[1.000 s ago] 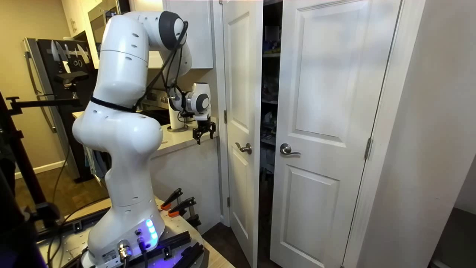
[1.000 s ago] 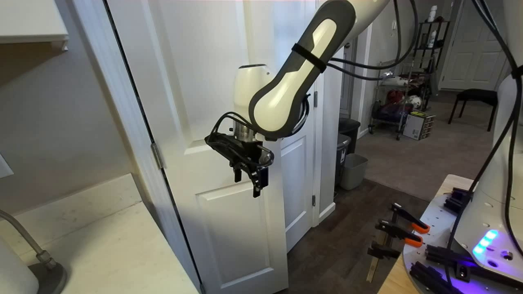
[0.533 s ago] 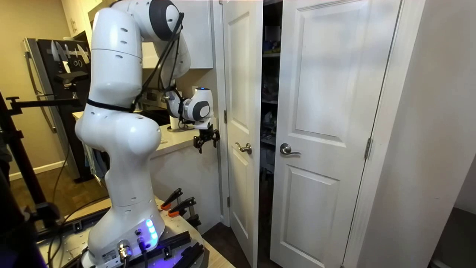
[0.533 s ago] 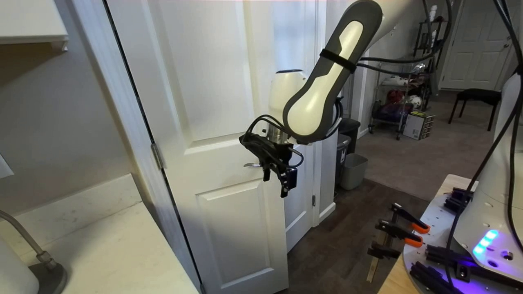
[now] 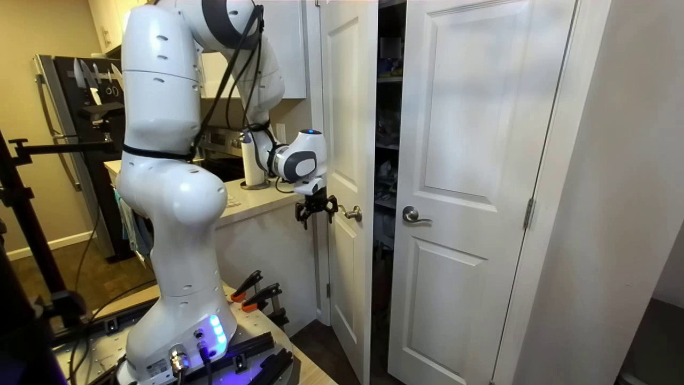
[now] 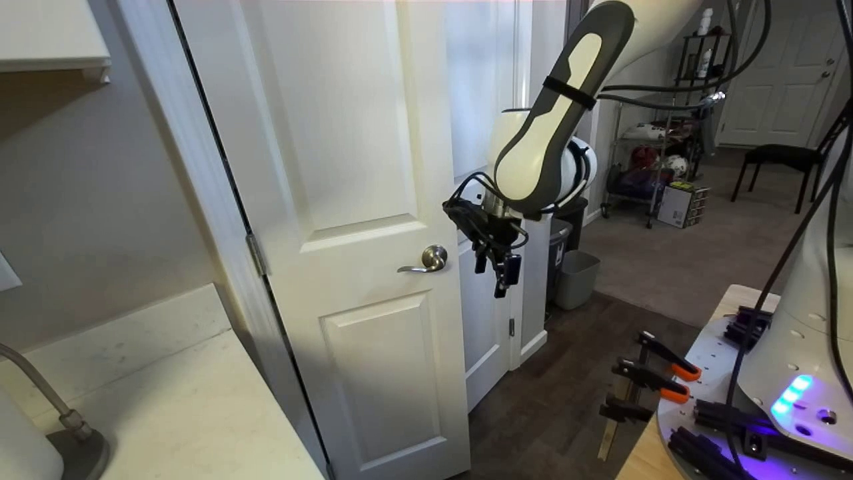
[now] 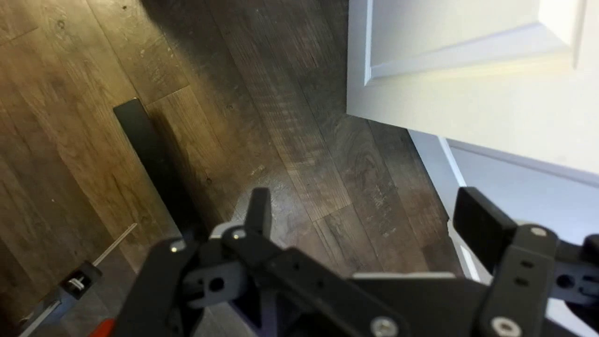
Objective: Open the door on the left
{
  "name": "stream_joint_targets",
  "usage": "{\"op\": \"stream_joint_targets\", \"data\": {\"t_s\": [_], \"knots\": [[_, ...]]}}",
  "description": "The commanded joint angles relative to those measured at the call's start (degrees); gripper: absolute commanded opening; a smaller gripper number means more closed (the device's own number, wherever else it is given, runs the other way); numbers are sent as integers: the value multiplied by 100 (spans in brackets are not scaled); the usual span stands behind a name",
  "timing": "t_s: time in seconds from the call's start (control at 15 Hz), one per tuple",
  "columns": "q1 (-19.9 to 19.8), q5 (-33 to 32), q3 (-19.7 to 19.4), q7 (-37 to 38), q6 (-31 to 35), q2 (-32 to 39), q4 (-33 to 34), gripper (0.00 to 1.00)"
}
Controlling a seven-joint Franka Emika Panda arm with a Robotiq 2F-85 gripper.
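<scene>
The door [image 5: 344, 133] is the white panelled left leaf. It stands ajar and shows in both exterior views [image 6: 373, 373]. Its handle [image 6: 430, 260] is a silvery lever near the free edge, also in an exterior view [image 5: 352, 213]. My gripper [image 5: 317, 218] is open and empty, pointing down in front of the door, near handle height. In an exterior view my gripper [image 6: 492, 279] appears right of the handle, apart from it. In the wrist view the open gripper [image 7: 369, 213] has floor between its fingers; the door's lower part [image 7: 491, 89] is upper right, its handle out of view.
The matching right leaf [image 5: 470, 133] with its own lever stands beside a dark gap showing shelves [image 5: 387, 155]. A countertop [image 5: 256, 200] with a paper towel holder [image 5: 252, 160] is left of the door. Orange-tipped clamps [image 6: 643, 373] stick out from the robot's table edge.
My gripper has moved right in both exterior views, closer to the door handle in one. The handle, earlier hidden behind the arm, now shows fully. The door has not moved; the gripper stays open.
</scene>
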Motion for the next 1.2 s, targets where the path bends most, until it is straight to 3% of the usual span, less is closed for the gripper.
{"op": "stream_joint_targets", "data": {"t_s": [0.0, 0.33, 1.0, 1.07, 1.13], "knots": [[-220, 403, -251, 238, 289, -122, -148, 100], [-337, 607, -621, 1028, 357, 119, 71, 100], [46, 223, -1429, 4119, 396, 755, 706, 100], [649, 1132, -2099, 3474, 425, 869, 726, 100], [853, 1366, -2351, 3440, 470, 924, 711, 100]]}}
